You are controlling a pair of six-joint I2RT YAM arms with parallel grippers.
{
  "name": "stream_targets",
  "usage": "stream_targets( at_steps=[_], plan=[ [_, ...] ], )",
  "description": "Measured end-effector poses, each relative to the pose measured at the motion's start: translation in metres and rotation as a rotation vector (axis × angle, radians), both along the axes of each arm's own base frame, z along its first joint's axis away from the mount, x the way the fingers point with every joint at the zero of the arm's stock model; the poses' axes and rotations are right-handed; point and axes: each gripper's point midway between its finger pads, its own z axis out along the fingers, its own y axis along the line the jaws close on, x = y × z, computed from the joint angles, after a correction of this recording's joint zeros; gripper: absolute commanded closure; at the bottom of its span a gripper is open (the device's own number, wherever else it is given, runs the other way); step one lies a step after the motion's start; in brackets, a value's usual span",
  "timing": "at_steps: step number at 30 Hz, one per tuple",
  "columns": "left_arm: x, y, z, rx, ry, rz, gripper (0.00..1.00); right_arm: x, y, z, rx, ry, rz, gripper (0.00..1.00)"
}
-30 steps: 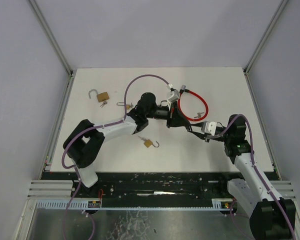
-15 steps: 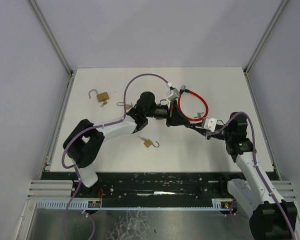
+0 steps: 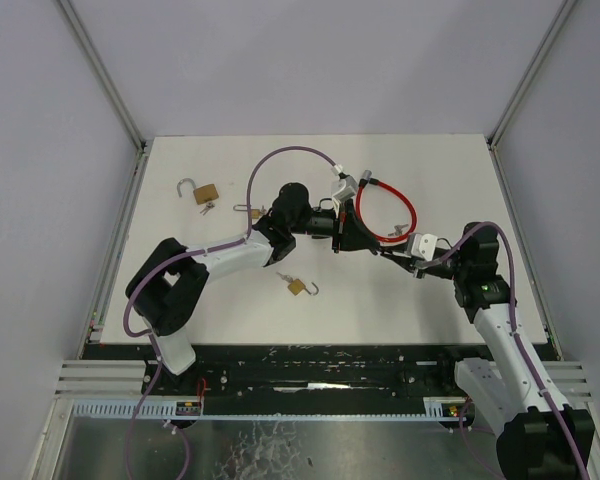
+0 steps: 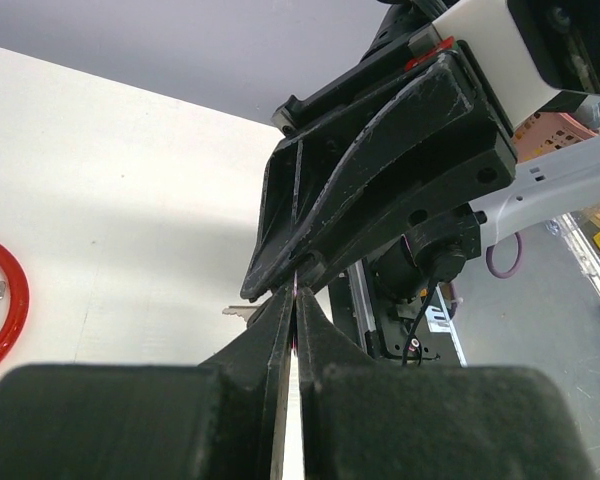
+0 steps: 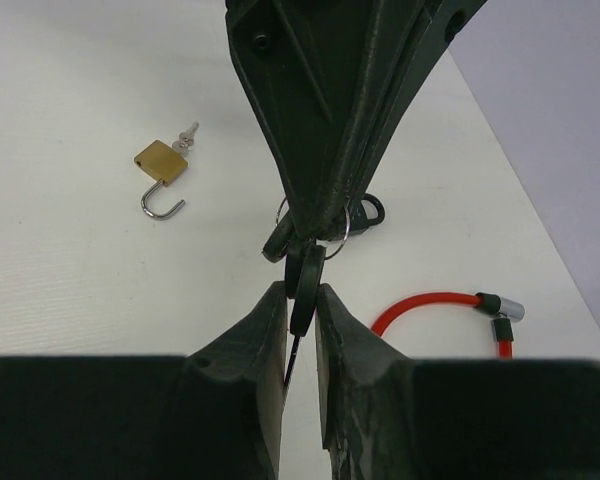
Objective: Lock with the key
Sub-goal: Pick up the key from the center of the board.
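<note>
Right pincer [image 5: 300, 292] has edged closer, clamped on the black key [image 5: 307, 265]; left pincer [image 5: 315, 222] pinches the key ring [image 5: 347, 222].

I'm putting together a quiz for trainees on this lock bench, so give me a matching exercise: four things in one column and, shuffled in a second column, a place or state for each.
Column one:
1. red cable lock
2. brass padlock at the far left
3. left gripper
4. black key

Column two:
A. shut
B. between the fingers of the right gripper
C. shackle open
D. lying in a loop on the table

Pairs: 1-D, 2-C, 3-A, 4-B
</note>
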Motion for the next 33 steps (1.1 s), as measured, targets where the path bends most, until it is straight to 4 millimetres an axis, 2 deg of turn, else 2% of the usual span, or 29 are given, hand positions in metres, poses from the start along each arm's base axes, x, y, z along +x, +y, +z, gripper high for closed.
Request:
stream_targets(
  at_steps=[5, 10, 17, 23, 28, 33],
  plan=[
    [0.0, 0.0, 0.0, 0.0, 0.0, 0.001, 1.0, 0.0, -0.001, 0.001, -0.002, 0.006, -0.006, 0.91],
    [0.0, 0.0, 0.001, -0.002, -0.003, 0.002, 0.87, 0.002, -0.002, 0.003, 0.005, 0.023, -0.021, 1.0],
    [0.004, -0.001, 0.001, -0.007, -0.01, 0.018, 0.69, 0.003, -0.004, 0.01, 0.024, 0.051, -0.042, 1.0],
    [0.006, 0.003, -0.004, -0.003, -0.02, 0.056, 0.49, 0.006, -0.005, 0.02, 0.038, 0.052, -0.046, 1.0],
    [0.005, 0.019, -0.011, -0.041, -0.083, 0.14, 0.28, 0.008, -0.007, 0.027, 0.043, 0.045, -0.049, 1.0],
    [-0.002, 0.04, -0.001, -0.176, -0.258, 0.221, 0.21, 0.008, -0.009, 0.027, 0.056, 0.068, -0.056, 1.0]
  ],
)
